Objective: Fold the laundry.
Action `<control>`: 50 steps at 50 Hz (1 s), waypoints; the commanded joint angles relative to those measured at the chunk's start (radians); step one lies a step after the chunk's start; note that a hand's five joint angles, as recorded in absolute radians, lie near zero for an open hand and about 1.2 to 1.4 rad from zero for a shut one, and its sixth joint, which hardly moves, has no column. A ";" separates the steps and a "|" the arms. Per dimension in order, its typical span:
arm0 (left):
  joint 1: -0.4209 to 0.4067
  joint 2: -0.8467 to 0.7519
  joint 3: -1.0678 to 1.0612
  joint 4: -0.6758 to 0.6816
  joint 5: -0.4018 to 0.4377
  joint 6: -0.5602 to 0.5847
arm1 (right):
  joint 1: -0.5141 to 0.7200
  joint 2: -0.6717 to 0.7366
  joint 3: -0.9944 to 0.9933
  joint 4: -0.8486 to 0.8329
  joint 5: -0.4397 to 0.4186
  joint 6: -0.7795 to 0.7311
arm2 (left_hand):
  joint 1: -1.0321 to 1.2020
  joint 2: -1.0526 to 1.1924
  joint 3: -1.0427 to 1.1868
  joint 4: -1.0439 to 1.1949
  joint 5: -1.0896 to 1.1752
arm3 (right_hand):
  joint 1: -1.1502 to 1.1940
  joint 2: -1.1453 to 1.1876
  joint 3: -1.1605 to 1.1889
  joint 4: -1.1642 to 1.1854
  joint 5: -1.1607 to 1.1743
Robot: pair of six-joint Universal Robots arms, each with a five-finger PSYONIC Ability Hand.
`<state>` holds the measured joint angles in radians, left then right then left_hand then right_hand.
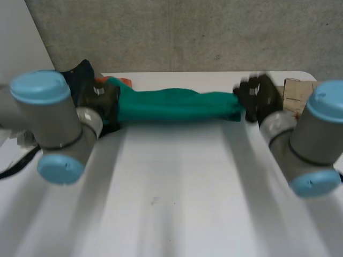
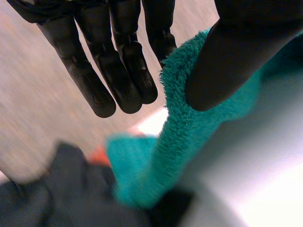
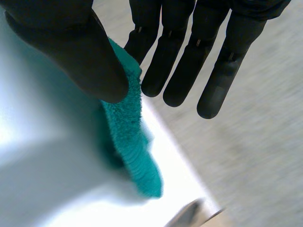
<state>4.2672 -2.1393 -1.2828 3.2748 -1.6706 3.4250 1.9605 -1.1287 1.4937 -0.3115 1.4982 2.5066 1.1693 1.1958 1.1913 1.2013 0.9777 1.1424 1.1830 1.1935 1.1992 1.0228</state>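
Okay, on my head feed the teal terry-cloth towel [image 1: 171,104] is bunched into a long roll, running side to side along the far edge of the white table [image 1: 171,187], with one hand at each end. I can't tell from here whether its middle touches the surface. The left hand [image 1: 102,96] has the end toward the far left corner. On its wrist feed the fingers [image 2: 118,61] are straight and pressed close together, and the thumb [image 2: 227,61] bears down on the fluffy edge of the towel [image 2: 189,137], pinching it against the nearest finger. The right hand [image 1: 257,96] has the other end, toward the far right corner. I see the same grip there: straight fingers [image 3: 184,61] side by side, and the thumb [image 3: 71,52] clamping the towel [image 3: 128,127] against the first of them, with a loose tail of cloth hanging past the thumb. Just behind the left hand, at the far left corner, a crumpled dark navy cloth [image 1: 80,72] lies in a heap with a small orange piece [image 1: 124,82] beside it. A tan cardboard box [image 1: 295,93] sits at the far right corner, just past the right hand.
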 commanded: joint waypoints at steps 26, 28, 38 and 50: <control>0.158 -0.059 0.115 -0.168 0.417 0.365 | -0.020 0.009 0.188 -0.014 -0.044 0.014 | -0.560 -0.586 -0.582 -0.592 -0.543 | 0.254 0.213 0.203 0.197 0.199; 0.157 -0.114 0.181 -0.227 0.469 0.417 | -0.020 0.012 0.188 -0.014 -0.044 0.014 | -0.545 -0.571 -0.567 -0.577 -0.528 | 0.254 0.213 0.203 0.197 0.199; 0.115 -0.372 0.551 -0.530 0.447 0.526 | -0.023 0.021 0.188 -0.014 -0.042 0.012 | -0.662 -0.689 -0.684 -0.694 -0.645 | 0.254 0.213 0.203 0.197 0.199; 0.077 -0.554 0.833 -0.647 0.298 0.577 | -0.032 0.035 0.188 -0.018 -0.044 0.003 | -0.783 -0.809 -0.805 -0.815 -0.766 | 0.254 0.213 0.203 0.197 0.199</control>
<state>4.3590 -2.6469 -0.5219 2.6555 -1.3218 3.9837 1.9359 -1.0979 1.6819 -0.3258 1.4554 2.5163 0.3939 0.3861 0.3847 0.3754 0.1942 1.1424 1.1830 1.1935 1.1994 1.0230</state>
